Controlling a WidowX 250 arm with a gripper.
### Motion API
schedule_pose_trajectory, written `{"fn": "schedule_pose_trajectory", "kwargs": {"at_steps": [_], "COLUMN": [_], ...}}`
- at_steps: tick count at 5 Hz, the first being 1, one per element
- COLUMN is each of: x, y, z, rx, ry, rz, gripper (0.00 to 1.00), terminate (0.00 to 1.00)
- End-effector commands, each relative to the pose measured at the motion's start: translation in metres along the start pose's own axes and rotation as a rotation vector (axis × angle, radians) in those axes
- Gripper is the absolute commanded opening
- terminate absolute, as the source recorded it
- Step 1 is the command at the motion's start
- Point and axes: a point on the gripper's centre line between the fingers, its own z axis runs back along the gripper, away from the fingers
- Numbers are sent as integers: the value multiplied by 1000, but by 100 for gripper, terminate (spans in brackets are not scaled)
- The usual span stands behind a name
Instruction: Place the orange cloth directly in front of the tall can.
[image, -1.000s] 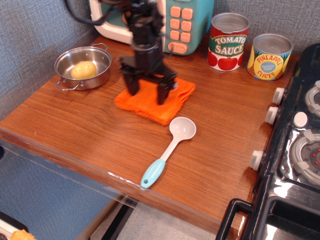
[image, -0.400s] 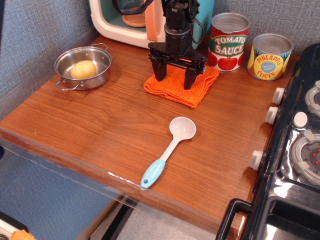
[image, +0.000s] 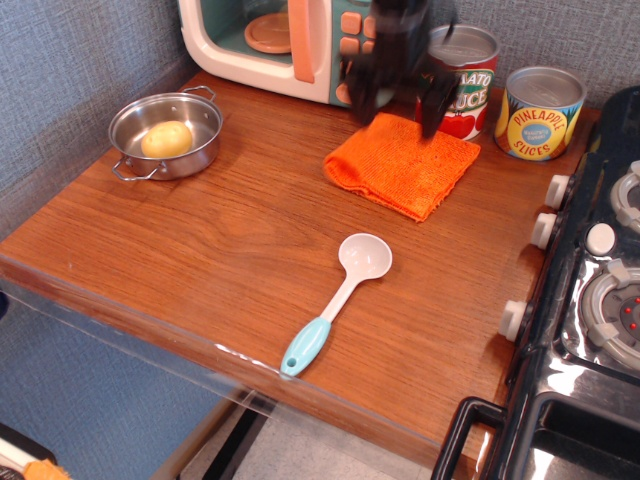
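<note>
The orange cloth (image: 403, 166) lies flat on the wooden counter (image: 200, 250), just in front of the tall tomato sauce can (image: 468, 85) and slightly to its left. My gripper (image: 398, 112) is motion-blurred and hangs over the cloth's far edge, in front of the can and hiding the can's left side. Its two dark fingers (image: 365, 100) stand wide apart, open, with nothing between them. I cannot tell whether the tips still touch the cloth.
The shorter pineapple slices can (image: 540, 112) stands right of the tall can. A toy microwave (image: 290, 45) is at the back. A steel pan (image: 165, 135) holding a yellow potato sits at the left. A white ladle with a blue handle (image: 340, 300) lies near the front. The stove (image: 600, 300) borders the right.
The gripper has moved right and back towards the tall can, taking the cloth along. The cloth now lies in front of the can and the gripper sits higher, at its far edge.
</note>
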Motion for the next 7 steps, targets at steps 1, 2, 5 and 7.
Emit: {"fn": "schedule_pose_trajectory", "kwargs": {"at_steps": [1,2,5,7], "x": [25,-20,-120,-120], "y": [4,40,99,99], "z": [134,144,116,116], "rx": [-1,49,47,47], "ry": [-161,-118,-4,-4], "rz": [-4,47,-10,-10], "gripper": [100,100,100,100], "terminate": [0,0,0,0]}}
